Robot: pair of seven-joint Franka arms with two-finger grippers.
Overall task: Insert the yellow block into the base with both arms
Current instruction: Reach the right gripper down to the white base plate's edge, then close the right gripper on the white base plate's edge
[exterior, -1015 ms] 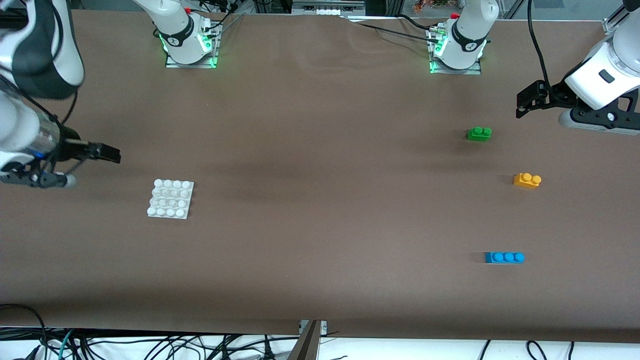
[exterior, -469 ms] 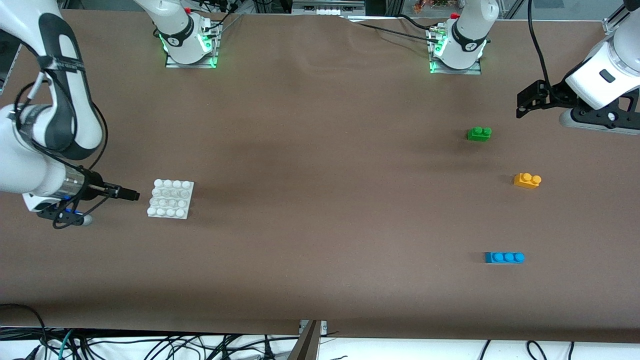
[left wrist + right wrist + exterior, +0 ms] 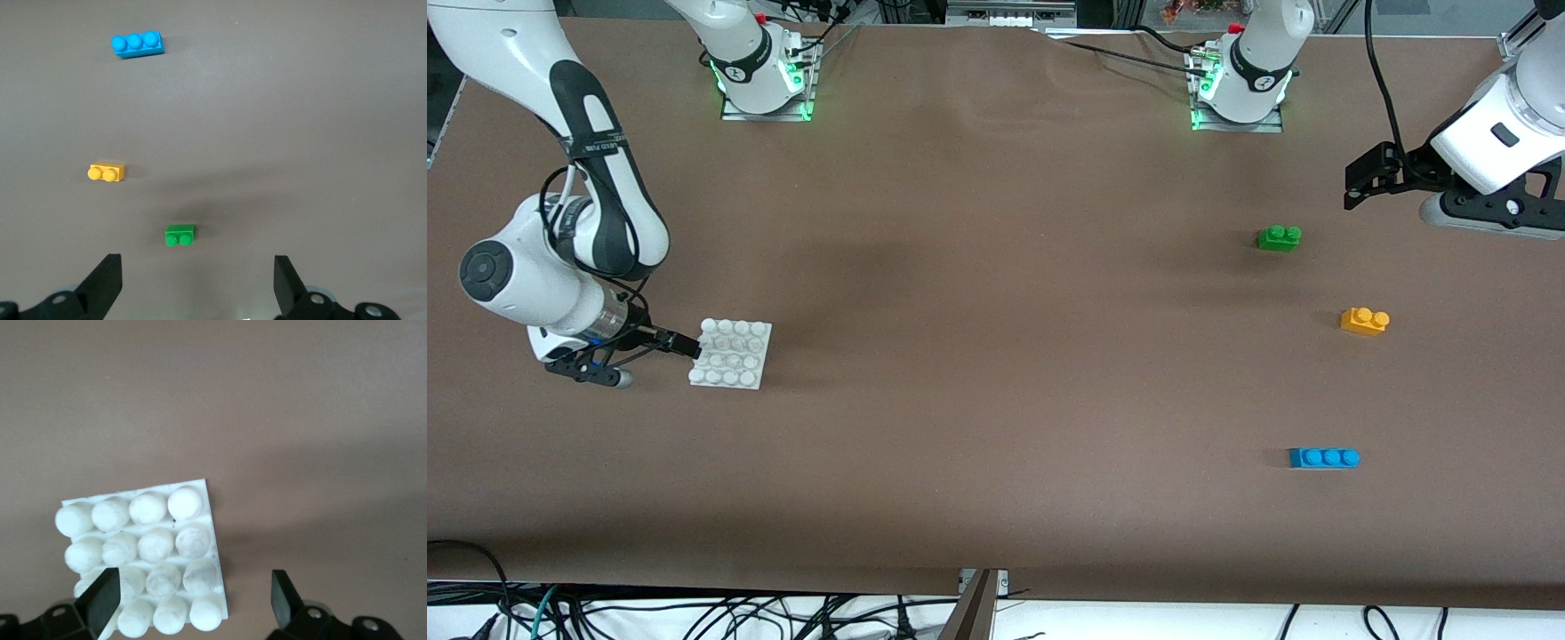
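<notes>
We see the yellow block (image 3: 1364, 320), a light, rigid 2-stud brick best pinched across its smooth side walls, sitting near the left arm's end of the table, between the green brick (image 3: 1279, 237) and the blue brick (image 3: 1323, 457). The left gripper (image 3: 1356, 182) waits, jaws wide and empty. The right gripper (image 3: 685, 347), also wide and empty, has swung down to the base (image 3: 730, 353) edge.
</notes>
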